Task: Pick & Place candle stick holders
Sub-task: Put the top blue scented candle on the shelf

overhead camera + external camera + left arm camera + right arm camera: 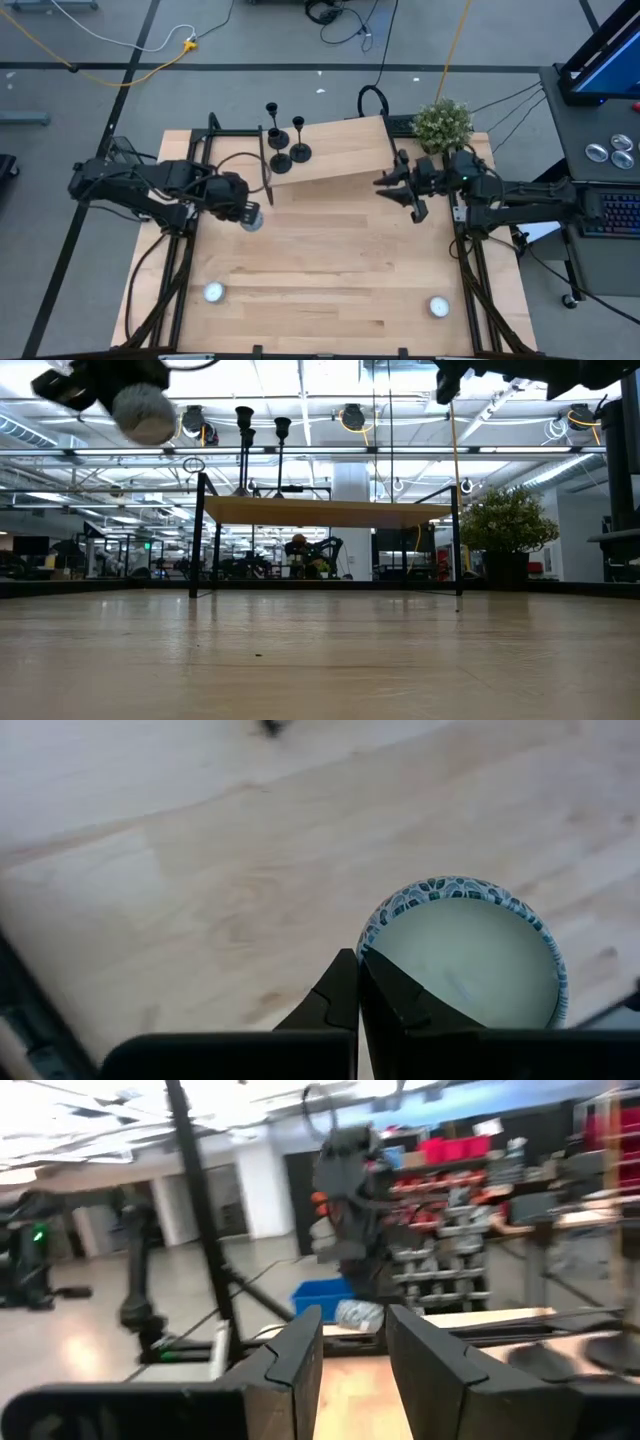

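Note:
Three black candle stick holders stand on their round bases at the left end of a raised wooden shelf; they also show in the low view. My left gripper is shut on a small round candle tin with a blue patterned rim and white wax, held high above the table, in front of the shelf's left end. My right gripper is open and empty at the shelf's right end, its fingers pointing toward the left arm. My left gripper pinches the candle tin's rim at one side. One finger lies over the wax inside and the other is outside the wall. The tin is lifted clear of the table, its open top toward the wrist camera.
Two more round candles stand near the table's near edge, one at the left and one at the right. A potted plant stands at the far right beside the shelf. The shelf's black legs stand on the table.

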`<state>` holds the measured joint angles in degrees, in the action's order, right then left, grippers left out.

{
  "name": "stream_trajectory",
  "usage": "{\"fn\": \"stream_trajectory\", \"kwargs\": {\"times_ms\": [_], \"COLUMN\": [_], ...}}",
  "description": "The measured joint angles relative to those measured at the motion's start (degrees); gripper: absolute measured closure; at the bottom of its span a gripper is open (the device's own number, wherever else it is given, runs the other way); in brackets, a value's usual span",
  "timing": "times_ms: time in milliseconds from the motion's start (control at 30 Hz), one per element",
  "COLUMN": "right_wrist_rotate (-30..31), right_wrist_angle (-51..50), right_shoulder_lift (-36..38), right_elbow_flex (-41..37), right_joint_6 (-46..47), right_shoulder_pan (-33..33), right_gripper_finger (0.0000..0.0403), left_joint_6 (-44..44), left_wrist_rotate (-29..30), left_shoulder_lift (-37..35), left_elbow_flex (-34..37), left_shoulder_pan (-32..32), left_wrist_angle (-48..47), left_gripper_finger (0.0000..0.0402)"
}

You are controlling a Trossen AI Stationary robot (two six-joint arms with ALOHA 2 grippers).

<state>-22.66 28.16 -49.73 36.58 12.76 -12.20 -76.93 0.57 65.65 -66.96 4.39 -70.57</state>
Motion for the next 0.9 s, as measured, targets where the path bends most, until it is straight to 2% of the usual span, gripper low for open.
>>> {"fn": "stream_trajectory", "kwargs": {"times_ms": [233,433,633,900], "right_wrist_rotate": [0.06,0.45,0.43,0.50], "right_wrist_angle": [3.66,2.37,-6.88,-16.41], "right_shoulder_lift": [-7.36,-12.39,-14.93,-18.01], "right_elbow_flex": [0.05,2.72,7.60,12.86], "right_joint_6": [-5.04,-8.06,-13.58,-18.53], "right_shoulder_pan": [5.35,8.41,11.01,13.98], "right_gripper_finger": [0.0298,0.0298,0.0298,0.0297], "left_joint_6": [0.62,2.33,2.75,2.25], "left_wrist_rotate": [2.55,2.97,5.00,8.55], "left_shoulder_lift": [11.62,21.19,29.00,34.76], "left_elbow_flex": [-13.45,-24.41,-33.80,-42.75], "left_shoulder_pan": [4.83,6.78,8.30,9.65], "left_wrist_angle": [-0.43,-2.32,-4.82,-6.31], "left_gripper_finger": [0.0401,0.0401,0.0401,0.0401]}}
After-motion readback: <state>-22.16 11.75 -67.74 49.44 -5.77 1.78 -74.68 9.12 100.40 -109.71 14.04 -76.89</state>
